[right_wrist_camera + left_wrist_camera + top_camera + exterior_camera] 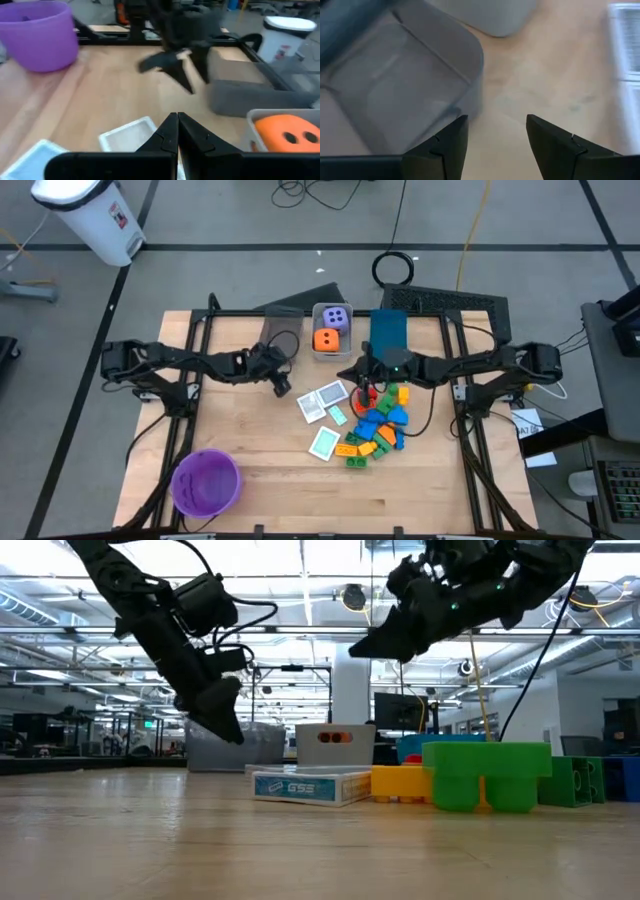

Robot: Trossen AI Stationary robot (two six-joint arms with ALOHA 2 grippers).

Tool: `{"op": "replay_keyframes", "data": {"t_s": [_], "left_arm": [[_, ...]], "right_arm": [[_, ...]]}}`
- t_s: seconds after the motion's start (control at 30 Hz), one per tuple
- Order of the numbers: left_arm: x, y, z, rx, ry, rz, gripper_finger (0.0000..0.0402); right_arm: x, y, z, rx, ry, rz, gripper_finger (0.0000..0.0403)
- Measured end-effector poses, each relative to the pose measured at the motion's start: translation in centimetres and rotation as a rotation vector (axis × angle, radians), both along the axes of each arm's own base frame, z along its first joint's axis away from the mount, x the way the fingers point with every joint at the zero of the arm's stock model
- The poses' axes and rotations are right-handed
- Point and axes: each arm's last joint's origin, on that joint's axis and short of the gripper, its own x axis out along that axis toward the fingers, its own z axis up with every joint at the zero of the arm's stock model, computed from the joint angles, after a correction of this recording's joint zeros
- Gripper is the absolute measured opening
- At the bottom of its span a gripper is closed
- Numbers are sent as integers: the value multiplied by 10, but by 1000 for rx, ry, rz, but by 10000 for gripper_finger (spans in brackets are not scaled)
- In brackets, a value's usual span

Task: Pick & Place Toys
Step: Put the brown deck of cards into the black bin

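On the wooden table (250, 470) cards (322, 402) and bricks (378, 428) lie heaped centrally, both dice (331, 328) already binned. Left hand (283, 385) hovers, fingers apart and empty; right hand (362, 383) pinched together. Bricks look light, rigid, probably best pinched across flat sides.

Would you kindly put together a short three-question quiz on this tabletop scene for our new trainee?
1. True or false: the orange die and the purple die lie loose on the table.
2. Multiple choice: the purple bowl stands nearest to which side of the table? A) the left arm's side B) the right arm's side C) dead centre
3. Fill in: the left hand has its fingers ____, while the right hand has its fingers ____.

Key
1. False: both sit in the small clear bin at the far edge.
2. A
3. open; shut, holding nothing, above the cards beside the bricks.
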Motion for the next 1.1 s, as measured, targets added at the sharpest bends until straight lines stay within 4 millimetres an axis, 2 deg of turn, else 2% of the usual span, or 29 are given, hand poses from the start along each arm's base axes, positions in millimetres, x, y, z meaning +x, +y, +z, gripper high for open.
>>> {"op": "replay_keyframes", "data": {"t_s": [0.2, 0.33, 0.57, 0.7, 0.8, 0.93, 1.1], "left_arm": [[-2, 13, 1, 1, -19, 22, 207], [5, 12, 7, -57, -129, -91, 207], [2, 4, 38, -31, -272, -175, 207], [2, -10, 48, -125, -351, -306, 207], [6, -25, 46, -257, -375, -406, 207], [10, -40, 43, -338, -362, -398, 214], [20, -63, 64, -349, -327, -463, 263]], "right_arm": [[-3, 16, 6, -25, 1, -6, 0], [-8, 24, 9, 19, 28, 9, 0], [-36, 27, 27, 37, 92, 5, 8], [-55, 30, 40, 44, 25, 14, 3], [-69, 33, 34, 65, -66, 21, 3], [-86, 34, 16, 74, -226, 26, 20], [-106, 34, -3, 68, -415, 33, 77]]}}
